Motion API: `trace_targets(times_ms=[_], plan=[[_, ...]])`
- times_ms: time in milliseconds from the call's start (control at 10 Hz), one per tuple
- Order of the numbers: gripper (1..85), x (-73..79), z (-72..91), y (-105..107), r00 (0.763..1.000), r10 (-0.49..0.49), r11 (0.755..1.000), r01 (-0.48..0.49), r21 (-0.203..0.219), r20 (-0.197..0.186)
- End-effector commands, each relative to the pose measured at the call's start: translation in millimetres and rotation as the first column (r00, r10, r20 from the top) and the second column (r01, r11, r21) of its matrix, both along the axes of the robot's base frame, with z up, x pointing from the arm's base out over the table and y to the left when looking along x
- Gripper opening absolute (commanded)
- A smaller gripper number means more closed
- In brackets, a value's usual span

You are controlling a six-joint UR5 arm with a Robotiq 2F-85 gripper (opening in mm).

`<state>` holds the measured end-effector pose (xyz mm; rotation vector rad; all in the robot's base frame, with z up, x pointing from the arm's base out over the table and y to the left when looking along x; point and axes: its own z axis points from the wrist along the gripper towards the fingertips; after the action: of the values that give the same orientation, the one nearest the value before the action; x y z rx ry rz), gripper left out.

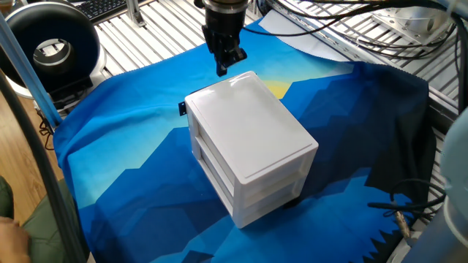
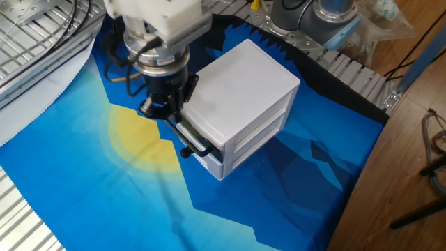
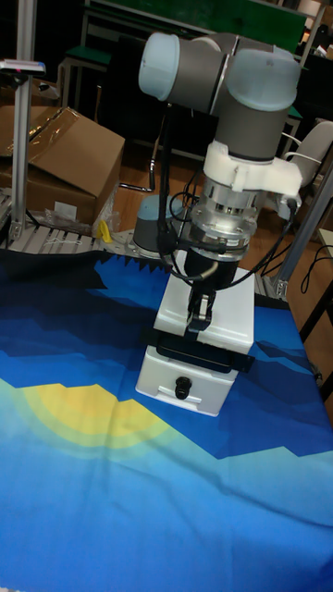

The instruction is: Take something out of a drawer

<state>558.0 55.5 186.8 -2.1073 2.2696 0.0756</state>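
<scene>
The white drawer unit stands in the middle of the blue cloth. Its upper drawer looks pushed in, with the black handle across its front. The something is hidden; no cube shows in any view. My gripper points down at the unit's front top edge, just above that handle. In the one fixed view the gripper shows two prongs closed together with nothing between them. In the other fixed view the gripper hangs right beside the handle.
The lower drawer has a small black knob. A blue and yellow cloth covers the table. A black round device sits at the far left, cables lie at the back, and a cardboard box stands behind.
</scene>
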Motion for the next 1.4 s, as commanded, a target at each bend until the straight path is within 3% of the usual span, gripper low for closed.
trace_targets(times_ms=[0, 400, 800, 1000, 1300], plan=[[1.0, -19.6, -8.9, 2.3, 0.993, 0.084, 0.996, -0.083, 0.018, -0.081], [1.0, -16.0, -11.6, -3.5, 0.992, 0.090, 0.996, -0.090, 0.006, -0.087], [1.0, -17.9, -19.1, 4.4, 0.991, 0.070, 0.998, -0.068, 0.018, -0.111], [1.0, -17.9, -6.5, -3.7, 0.989, 0.073, 0.997, -0.075, -0.014, -0.126], [1.0, -17.5, -6.1, 0.2, 0.991, 0.035, 0.999, -0.037, -0.011, -0.127]])
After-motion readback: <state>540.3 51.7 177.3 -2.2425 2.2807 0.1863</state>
